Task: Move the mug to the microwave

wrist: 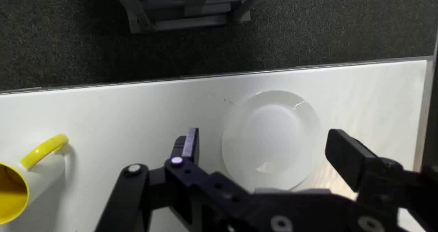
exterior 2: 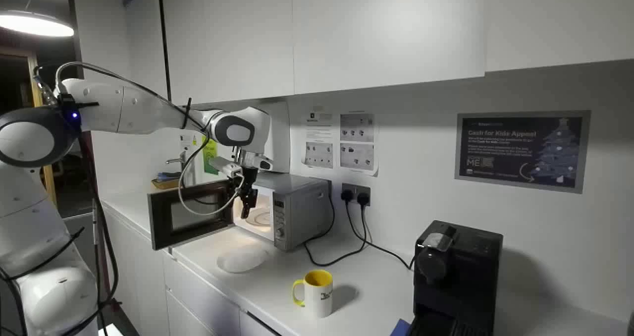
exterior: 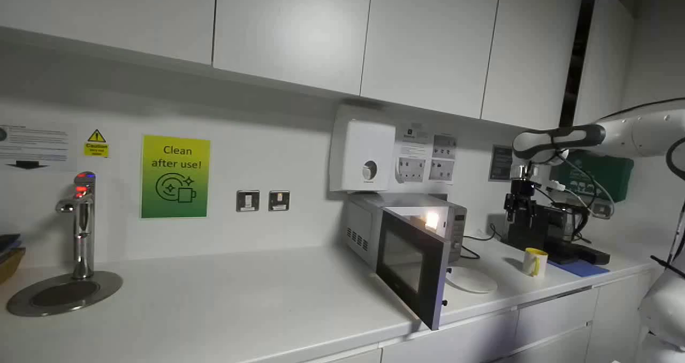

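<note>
The mug is white outside with a yellow inside and handle. It stands upright on the counter in both exterior views (exterior: 530, 265) (exterior 2: 320, 299) and at the lower left edge of the wrist view (wrist: 46, 177), partly cut off. The silver-grey microwave (exterior: 359, 225) shows in both exterior views (exterior 2: 308, 212), with its dark door (exterior: 409, 264) wide open and a light on inside. My gripper (exterior: 520, 218) is open and empty, pointing down above the counter. In the wrist view its fingers (wrist: 264, 139) are spread above a white plate, with the mug off to the left, not touched.
The white plate (wrist: 270, 139) lies on the counter before the microwave, near the open door (exterior 2: 190, 214). A black coffee machine (exterior 2: 458, 276) stands beyond the mug, with a blue mat (exterior: 580, 268) by it. Cables (exterior 2: 327, 264) lie behind. A tap (exterior: 84, 229) is farther along the counter.
</note>
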Robot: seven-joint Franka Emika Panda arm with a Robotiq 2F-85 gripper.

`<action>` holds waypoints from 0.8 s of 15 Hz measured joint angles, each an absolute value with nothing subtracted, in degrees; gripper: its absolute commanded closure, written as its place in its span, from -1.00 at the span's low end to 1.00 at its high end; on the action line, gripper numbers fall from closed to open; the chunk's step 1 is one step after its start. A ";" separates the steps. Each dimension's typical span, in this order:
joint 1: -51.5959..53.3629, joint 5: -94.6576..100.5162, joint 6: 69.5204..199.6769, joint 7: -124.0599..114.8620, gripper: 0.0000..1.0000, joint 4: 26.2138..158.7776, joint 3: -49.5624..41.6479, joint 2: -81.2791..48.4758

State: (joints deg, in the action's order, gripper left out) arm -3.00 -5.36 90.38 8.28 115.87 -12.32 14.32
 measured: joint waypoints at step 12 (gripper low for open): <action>-6.51 -2.79 102.50 -8.45 -1.00 124.34 -9.69 15.88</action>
